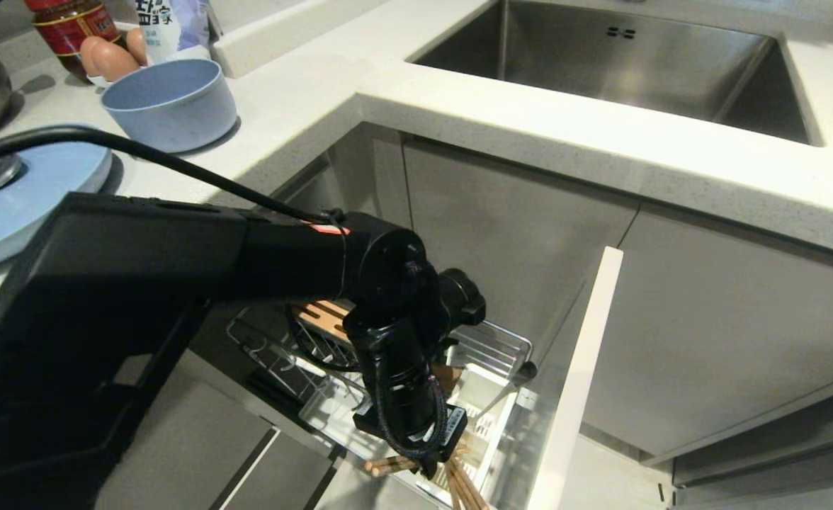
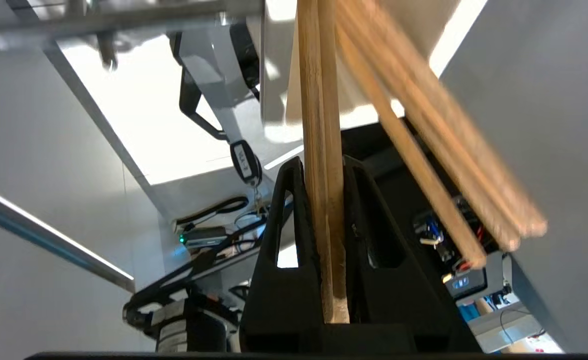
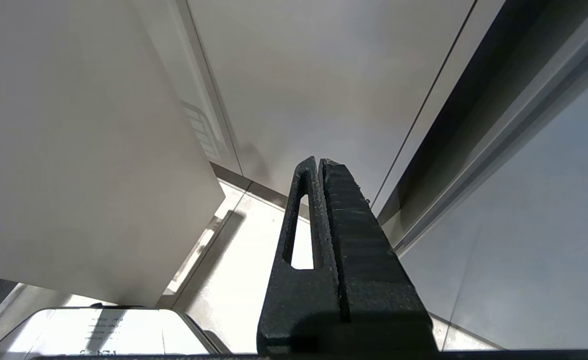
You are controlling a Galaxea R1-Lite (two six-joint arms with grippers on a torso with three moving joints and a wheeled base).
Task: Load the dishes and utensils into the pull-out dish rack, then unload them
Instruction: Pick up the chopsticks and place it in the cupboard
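The thin light-wood chopsticks [image 2: 324,200] sit clamped in the closed jaws of the left gripper [image 2: 324,172], low in the centre of the head view over the white plastic utensil caddy [image 1: 484,411] of the chrome wire pull-out dish rack [image 1: 501,347]. I judge this as loading or lifting them; next calls for steady vertical travel. The matte light-blue bowl [image 1: 170,103] and plate [image 1: 27,205] rest upper left on the speckled counter [image 1: 530,134]. The right gripper [image 3: 320,165] has jaws closed, empty.
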